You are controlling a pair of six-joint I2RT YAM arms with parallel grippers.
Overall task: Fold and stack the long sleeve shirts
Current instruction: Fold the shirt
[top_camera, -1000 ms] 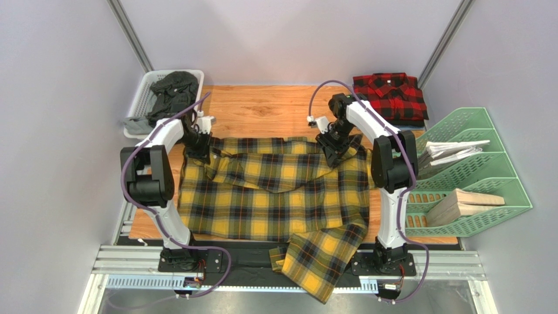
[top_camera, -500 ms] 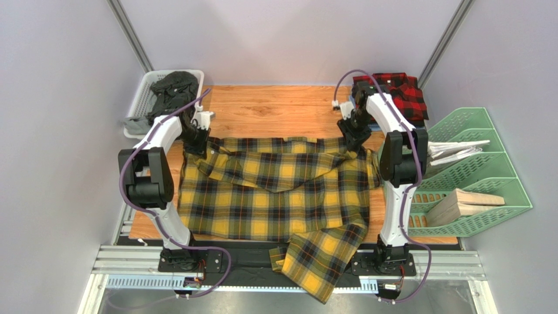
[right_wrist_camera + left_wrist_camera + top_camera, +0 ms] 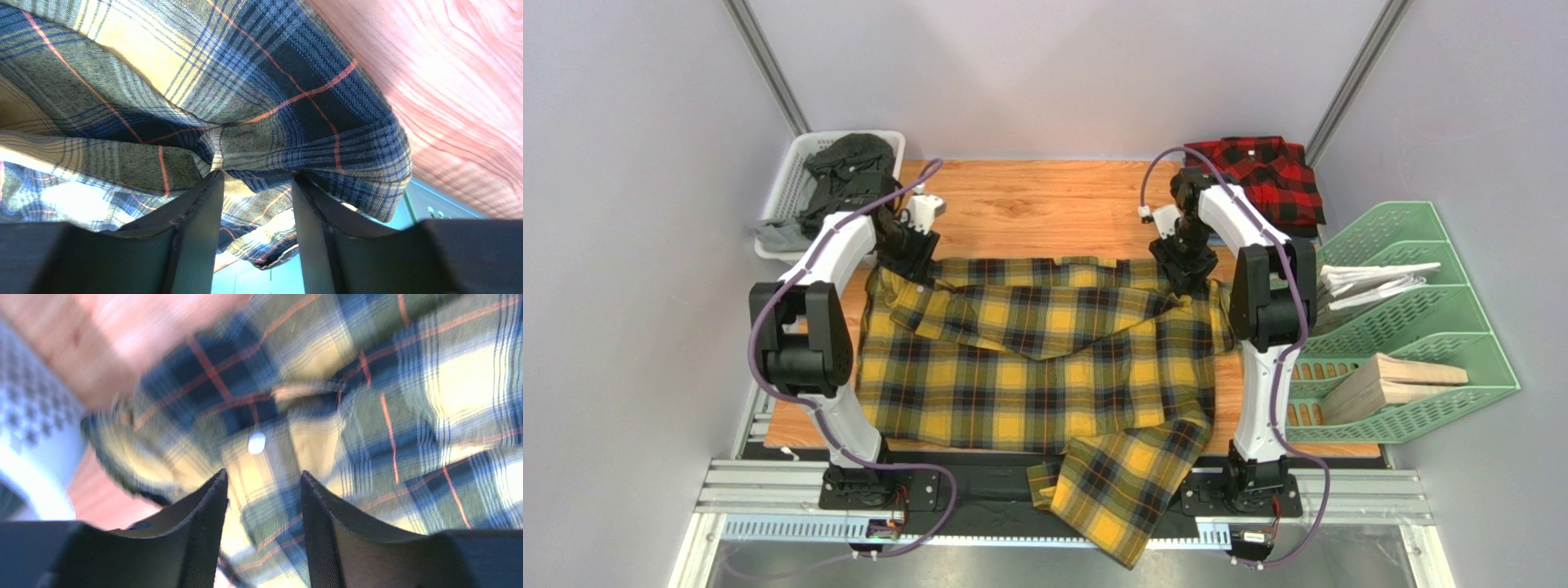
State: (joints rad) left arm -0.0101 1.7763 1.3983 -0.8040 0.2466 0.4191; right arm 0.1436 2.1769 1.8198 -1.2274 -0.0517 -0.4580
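Yellow plaid shirt (image 3: 1038,355) lies spread on the wooden table (image 3: 1038,208); red plaid shirt (image 3: 1259,178) sits folded at the far-right corner. Left gripper (image 3: 264,478) and right gripper (image 3: 253,177) stand over the yellow one's far corners, jaws apart, clamping nothing.

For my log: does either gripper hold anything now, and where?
The left gripper holds nothing; its jaws stand apart above the yellow shirt. The right gripper has the shirt's far edge bunched at its jaws; a grip cannot be told.
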